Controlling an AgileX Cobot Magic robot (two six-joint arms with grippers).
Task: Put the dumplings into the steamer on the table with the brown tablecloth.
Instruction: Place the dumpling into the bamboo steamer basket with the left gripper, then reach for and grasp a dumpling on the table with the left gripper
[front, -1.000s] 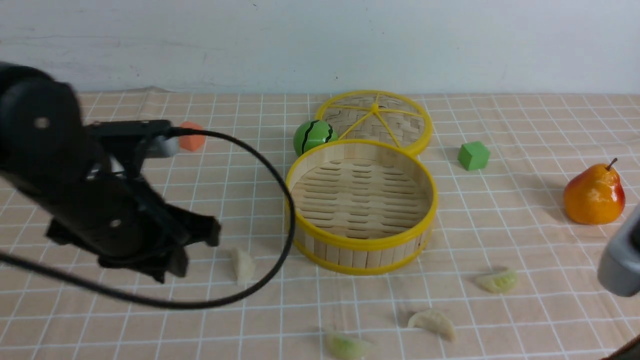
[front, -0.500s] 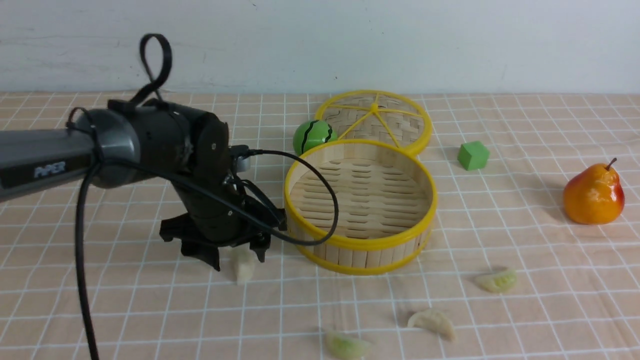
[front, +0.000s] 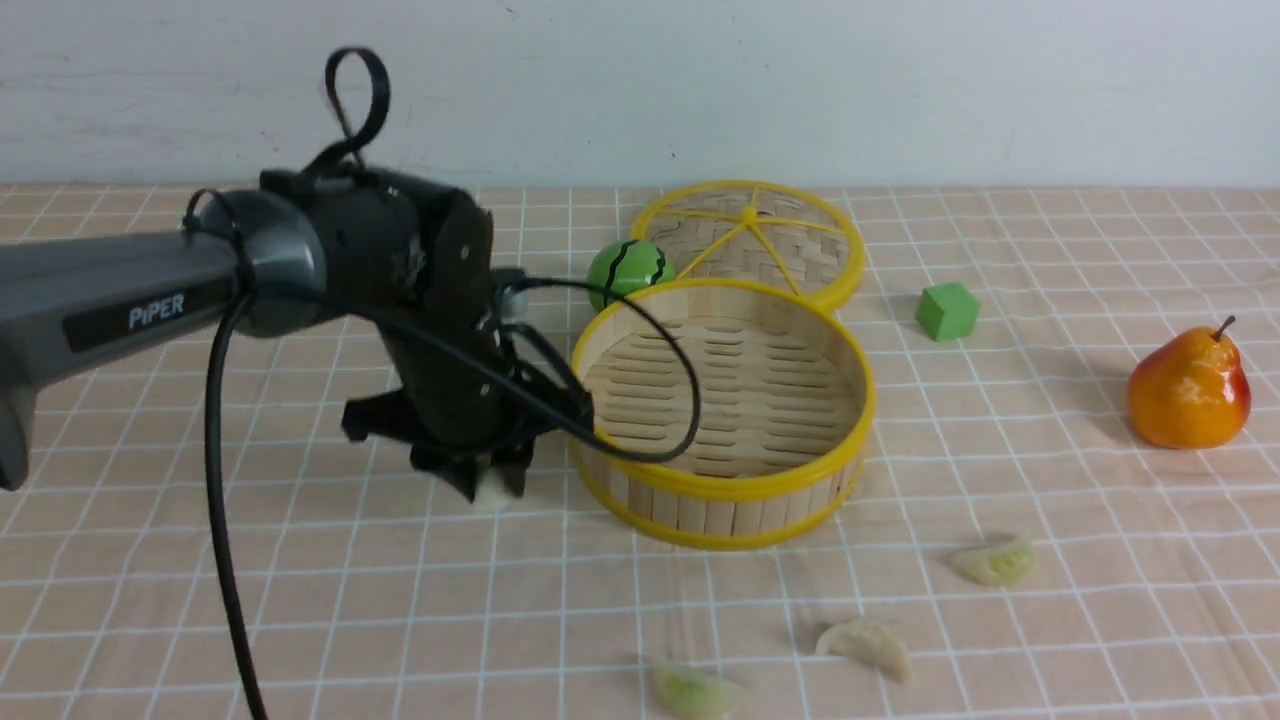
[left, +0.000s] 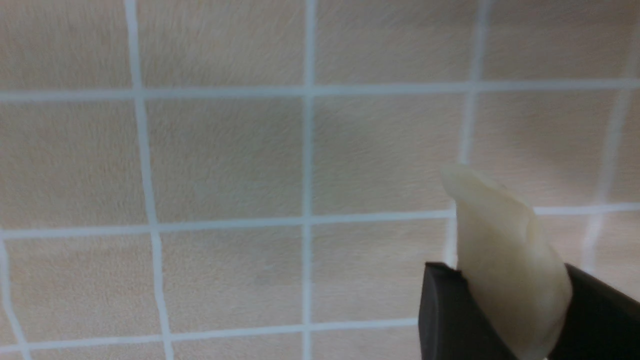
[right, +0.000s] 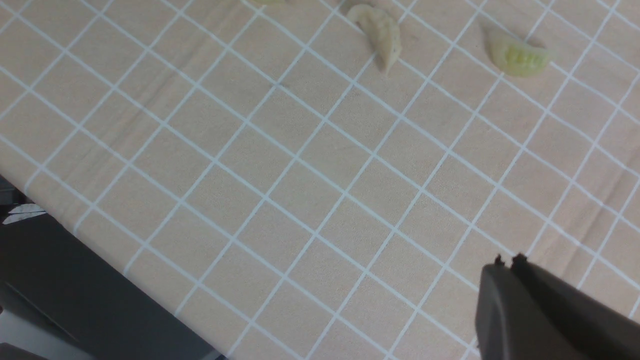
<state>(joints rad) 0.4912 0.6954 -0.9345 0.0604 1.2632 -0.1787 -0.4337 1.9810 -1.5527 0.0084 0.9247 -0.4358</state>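
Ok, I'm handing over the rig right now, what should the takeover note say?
Left claw: shut on one dumpling, low beside the steamer, on its left.
Right claw: shut, empty, over the tablecloth.
Steamer empty; nothing delivered yet.
Left to do: drop the held dumpling in, then fetch the three dumplings lying on the cloth on the robot's side of the steamer.

Steamer (front: 720, 490) centre, lid (front: 780, 245) & ball (front: 625, 272) behind, cube (front: 947, 311) + pear (front: 1188, 390) to right, 3 dumplings (front: 866, 645) in front.
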